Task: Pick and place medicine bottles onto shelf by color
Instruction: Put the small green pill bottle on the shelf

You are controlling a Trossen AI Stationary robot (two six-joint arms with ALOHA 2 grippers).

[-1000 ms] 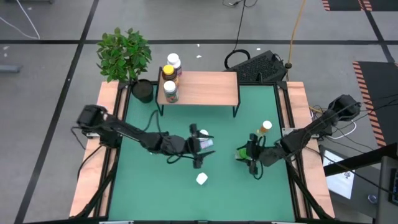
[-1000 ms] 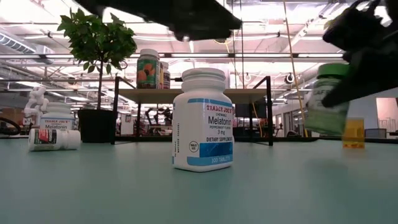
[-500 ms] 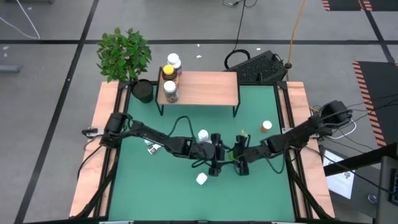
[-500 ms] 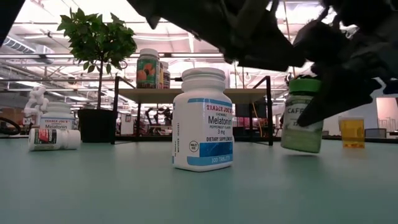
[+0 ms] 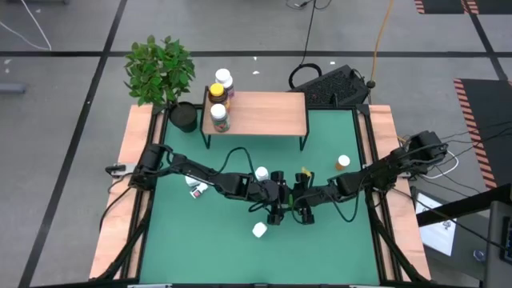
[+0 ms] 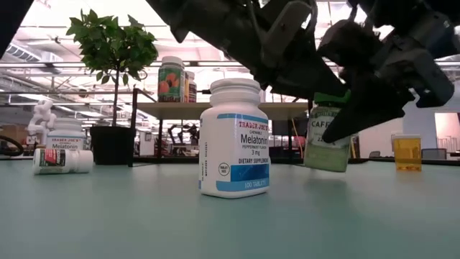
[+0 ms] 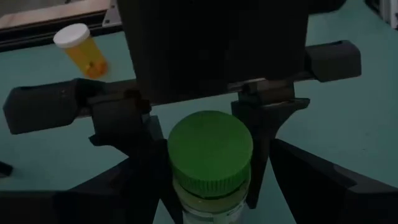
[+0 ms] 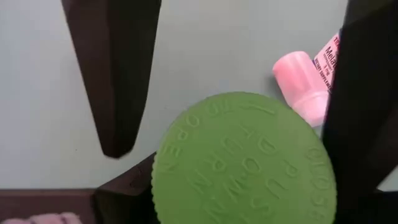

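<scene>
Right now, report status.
Right gripper holds green-capped bottle aloft mid-table. Left gripper open around it for handover. White bottle stands below, near.

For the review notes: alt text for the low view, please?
The right gripper holds a green-capped bottle just above the green table, tilted, with the left gripper close beside it. A white melatonin bottle stands upright in front.

Green-capped bottle [image 7: 210, 163], white blue-labelled bottle [image 6: 234, 138], green table [image 5: 240, 248].
</scene>
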